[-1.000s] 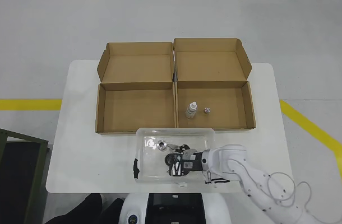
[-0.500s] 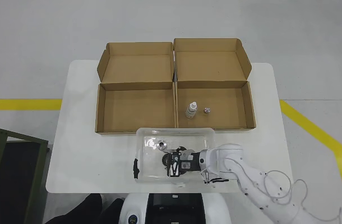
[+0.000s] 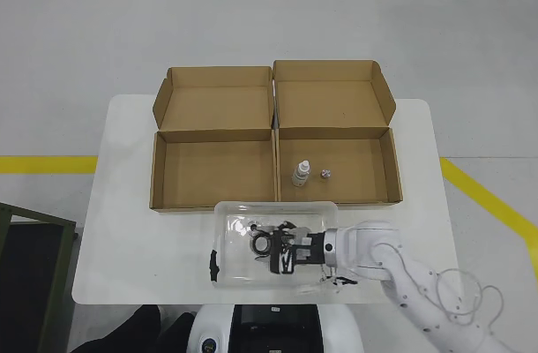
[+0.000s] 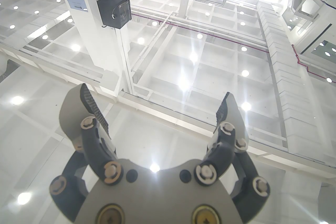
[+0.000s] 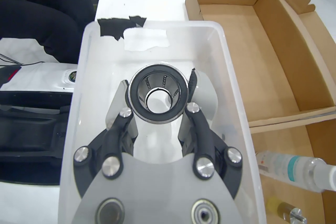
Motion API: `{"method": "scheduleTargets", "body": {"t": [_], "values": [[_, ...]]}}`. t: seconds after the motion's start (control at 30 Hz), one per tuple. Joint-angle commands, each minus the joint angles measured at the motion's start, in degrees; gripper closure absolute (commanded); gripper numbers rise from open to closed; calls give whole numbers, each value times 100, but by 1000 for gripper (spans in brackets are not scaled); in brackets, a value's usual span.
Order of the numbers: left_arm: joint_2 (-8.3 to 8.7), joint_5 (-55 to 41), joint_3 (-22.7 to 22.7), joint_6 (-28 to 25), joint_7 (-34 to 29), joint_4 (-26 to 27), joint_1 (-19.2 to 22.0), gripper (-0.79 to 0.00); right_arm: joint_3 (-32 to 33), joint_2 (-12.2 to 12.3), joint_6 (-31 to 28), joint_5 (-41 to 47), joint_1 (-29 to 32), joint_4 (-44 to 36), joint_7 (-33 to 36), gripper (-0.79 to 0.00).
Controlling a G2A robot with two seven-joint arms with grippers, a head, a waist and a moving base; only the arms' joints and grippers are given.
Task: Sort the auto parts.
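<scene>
So the right gripper (image 5: 158,82) is clamping the steel bearing (image 5: 134,100) across its outer wall, inside the bin (image 5: 227,57) at the tabletop's (image 3: 119,194) front edge; it's probably handling heavy, stiff and slick.

The right gripper (image 5: 158,79), clamping the black-rimmed steel bearing sleeve (image 5: 158,116), is sitting between the walls of the clear plastic bin (image 3: 220,234). At 12 o'clock the left open cardboard box (image 3: 214,172) is offering bare floor past its near wall. At 1 o'clock the white plastic bottle (image 3: 301,173) and a small metal part (image 3: 327,174) are crowding the right open cardboard box (image 3: 362,168).
</scene>
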State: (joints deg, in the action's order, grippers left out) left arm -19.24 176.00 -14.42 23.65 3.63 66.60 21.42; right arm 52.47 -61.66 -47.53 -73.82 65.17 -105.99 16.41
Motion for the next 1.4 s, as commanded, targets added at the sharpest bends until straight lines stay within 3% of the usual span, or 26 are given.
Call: {"method": "scheduleTargets", "body": {"t": [0.0, 0.6, 1.37], "values": [[0, 0, 0, 0, 0, 0, 0, -785, 52, 1, -40, 206, -3, -39, -90, 0], [0, 0, 0, 0, 0, 0, 0, -785, 556, -37, 221, 1420, -168, -396, -939, 0], [0, 0, 0, 0, 0, 0, 0, -785, 1546, 9, 174, 1938, -150, -780, -1723, 0]]}}
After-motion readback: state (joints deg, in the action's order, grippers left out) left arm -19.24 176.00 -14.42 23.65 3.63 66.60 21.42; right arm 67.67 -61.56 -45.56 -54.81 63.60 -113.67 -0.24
